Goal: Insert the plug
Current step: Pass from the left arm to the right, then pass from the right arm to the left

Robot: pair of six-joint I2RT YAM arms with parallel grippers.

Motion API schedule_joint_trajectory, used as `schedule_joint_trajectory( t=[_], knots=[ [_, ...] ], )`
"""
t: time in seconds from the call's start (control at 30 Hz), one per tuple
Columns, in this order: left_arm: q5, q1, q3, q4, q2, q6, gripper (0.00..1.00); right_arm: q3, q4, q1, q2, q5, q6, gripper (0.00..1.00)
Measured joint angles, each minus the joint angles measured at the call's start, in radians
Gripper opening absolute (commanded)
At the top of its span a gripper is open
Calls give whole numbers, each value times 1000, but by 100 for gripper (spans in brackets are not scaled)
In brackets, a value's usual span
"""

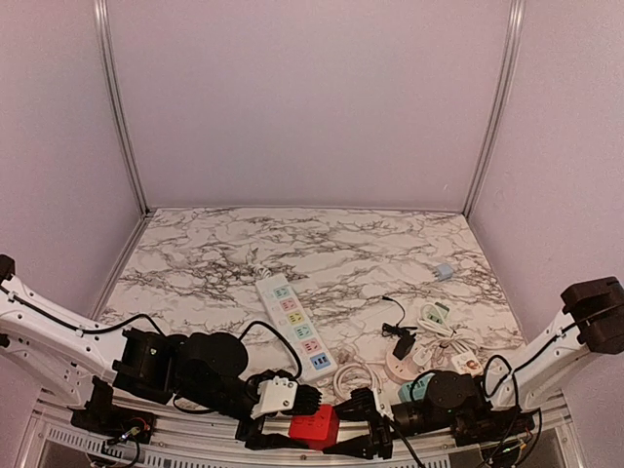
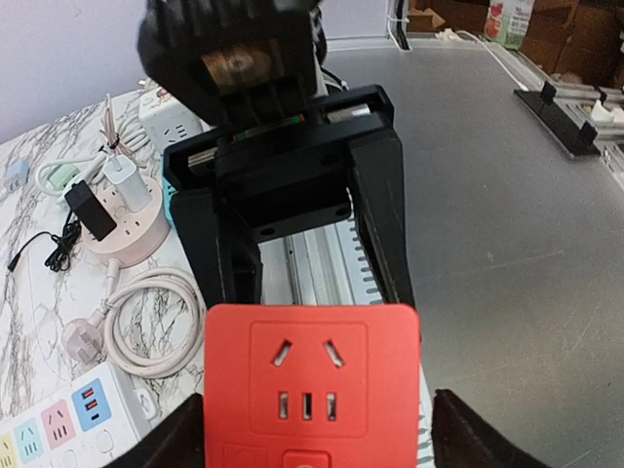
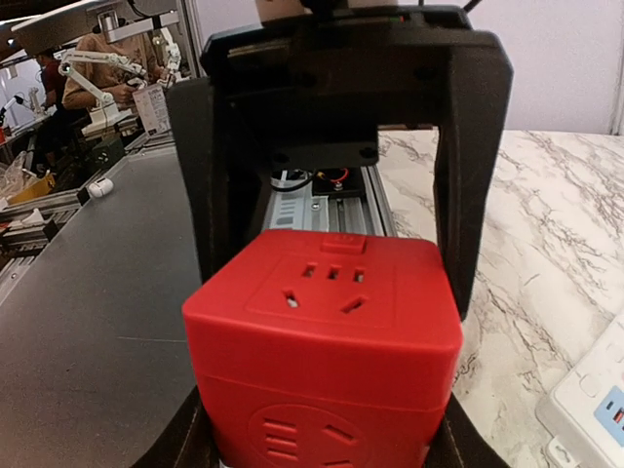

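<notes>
At near-edge centre — red socket cube (image 1: 313, 426); outlet face upward

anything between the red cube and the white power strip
in the top view the left gripper itself and a black cable lie between the red cube and the power strip; nothing else visible

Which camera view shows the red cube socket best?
The right wrist view: the red cube socket is large in the frame, and two faces with their holes are clear. The left wrist view shows one face only, cut off at the bottom. The top view shows only a small red block.
</notes>
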Motion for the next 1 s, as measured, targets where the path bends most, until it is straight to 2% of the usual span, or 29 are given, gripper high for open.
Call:
schedule_joint_trajectory(
  t=[0.03, 0.2, 0.37, 0.5, 0.73, 1.0],
  knots=[
    [-11, -1, -4, 14, -6, -4, 98, 0, -3, 0, 0, 9, 0, 24],
    [-41, -1, -17, 88, -53, -21, 99, -39, -5, -6, -44, 53, 22, 23],
    [-51, -1, -33, 133, -71, -33, 99, -132, 86, -70, -140, -11, 131, 23],
    [-51, 0, -42, 146, -73, -34, 99, -138, 93, -84, -193, -63, 180, 24],
    [-59, -1, -45, 175, -73, -51, 99, -138, 105, -85, -212, -109, 200, 25],
    [-138, -1, -62, 202, -94, -109, 99, -138, 74, -85, -227, -75, 193, 26]
  ],
)
